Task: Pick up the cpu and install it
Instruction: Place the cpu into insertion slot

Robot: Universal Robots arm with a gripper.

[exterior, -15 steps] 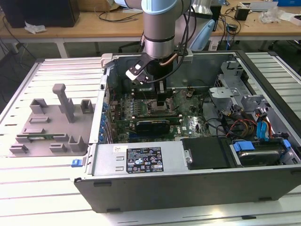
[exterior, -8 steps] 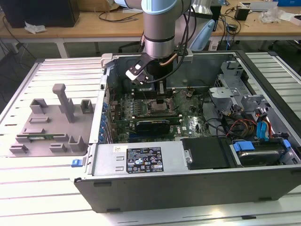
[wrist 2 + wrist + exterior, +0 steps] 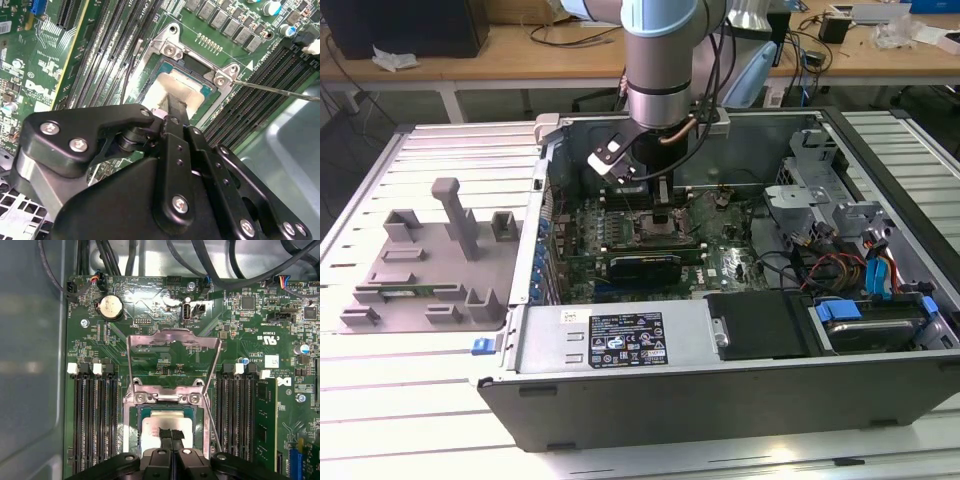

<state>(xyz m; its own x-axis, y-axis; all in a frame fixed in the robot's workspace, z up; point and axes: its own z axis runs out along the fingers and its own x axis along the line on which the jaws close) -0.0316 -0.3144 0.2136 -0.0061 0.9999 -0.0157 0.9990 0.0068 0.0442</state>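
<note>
Printed sticker [image 3: 627, 340] on case [image 3: 740, 400], mobo [image 3: 150, 315] silkscreen marks; txt unclear.

cpu [image 3: 152, 427] (silver top) at open socket [image 3: 134, 412]

- Arm [image 3: 660, 50] stands vertical, its wrist aimed straight down.
- End effector [image 3: 170, 435] points downward, its two dark fingers [image 3: 164, 441] pressed together, tips side by side.

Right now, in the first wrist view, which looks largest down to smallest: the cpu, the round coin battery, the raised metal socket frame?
Largest: raised metal socket frame, though it probably stands nearer the camera.
Middle: cpu, partly covered by the gripper.
Smallest: coin battery.
</note>
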